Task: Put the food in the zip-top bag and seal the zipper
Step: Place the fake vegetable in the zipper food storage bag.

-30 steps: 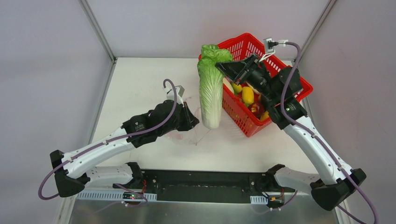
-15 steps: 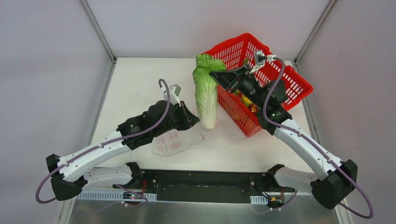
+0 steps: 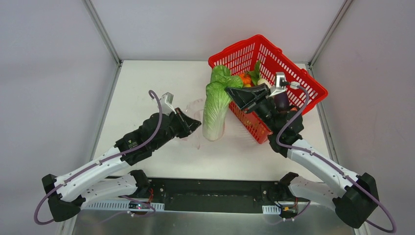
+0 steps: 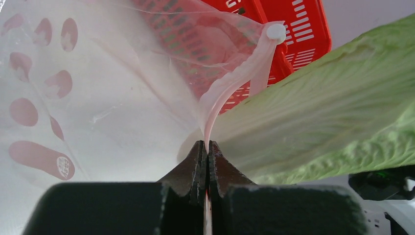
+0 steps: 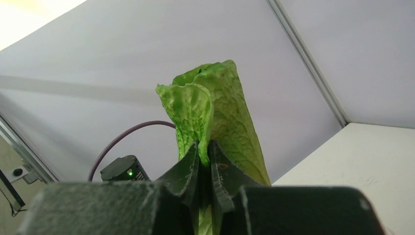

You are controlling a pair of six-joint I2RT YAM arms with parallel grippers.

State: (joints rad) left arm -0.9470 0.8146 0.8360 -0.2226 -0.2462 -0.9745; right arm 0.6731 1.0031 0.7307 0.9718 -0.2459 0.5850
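My right gripper (image 3: pixel 229 91) is shut on the leafy top of a green toy cabbage (image 3: pixel 214 107), which hangs tilted, stem end down. In the right wrist view the jaws (image 5: pixel 204 148) pinch a cabbage leaf (image 5: pixel 222 105). My left gripper (image 3: pixel 196 125) is shut on the pink zipper strip (image 4: pixel 230 83) of the clear zip-top bag (image 4: pixel 98 98) and holds its mouth edge up. The bag (image 3: pixel 193 108) is faint in the top view. The cabbage (image 4: pixel 323 112) lies right beside the strip at the bag's mouth; I cannot tell whether its end is inside.
A red mesh basket (image 3: pixel 293 66) stands at the back right, turned at an angle, with orange (image 3: pixel 244 78), green, white and dark purple (image 3: pixel 281 100) toy food in it. It also shows in the left wrist view (image 4: pixel 298 24). Frame posts stand at both back corners.
My left arm has barely moved and still holds the bag's edge up. My right arm has lowered and tilted the cabbage toward the bag's mouth.
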